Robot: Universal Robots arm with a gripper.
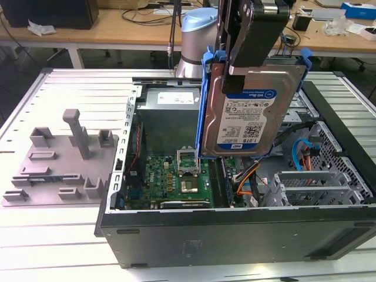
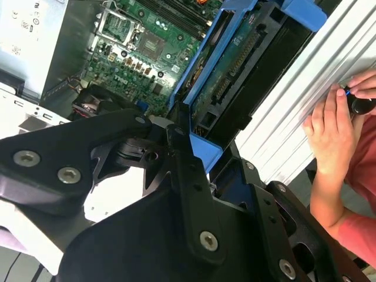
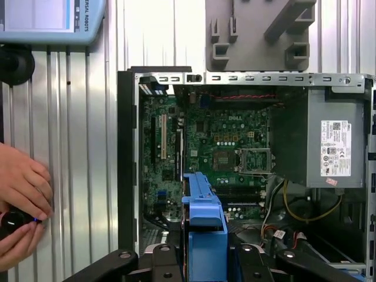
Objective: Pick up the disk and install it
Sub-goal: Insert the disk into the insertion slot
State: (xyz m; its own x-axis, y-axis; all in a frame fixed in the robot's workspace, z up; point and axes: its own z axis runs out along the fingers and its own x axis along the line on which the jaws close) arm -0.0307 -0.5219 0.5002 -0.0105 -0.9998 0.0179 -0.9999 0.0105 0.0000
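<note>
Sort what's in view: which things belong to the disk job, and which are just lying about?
In the job: disk, held by the hand; open computer case below.
Lying about: grey fixture beside the case; wooden desks behind.

Disk [image 1: 252, 111] top hidden; hand [image 3: 20, 197] cropped

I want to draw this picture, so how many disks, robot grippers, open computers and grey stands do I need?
disk: 1, held up over the computer
gripper: 1, shut on the disk
computer: 1, lying open
grey stand: 1, beside the computer
Total: 4
</note>
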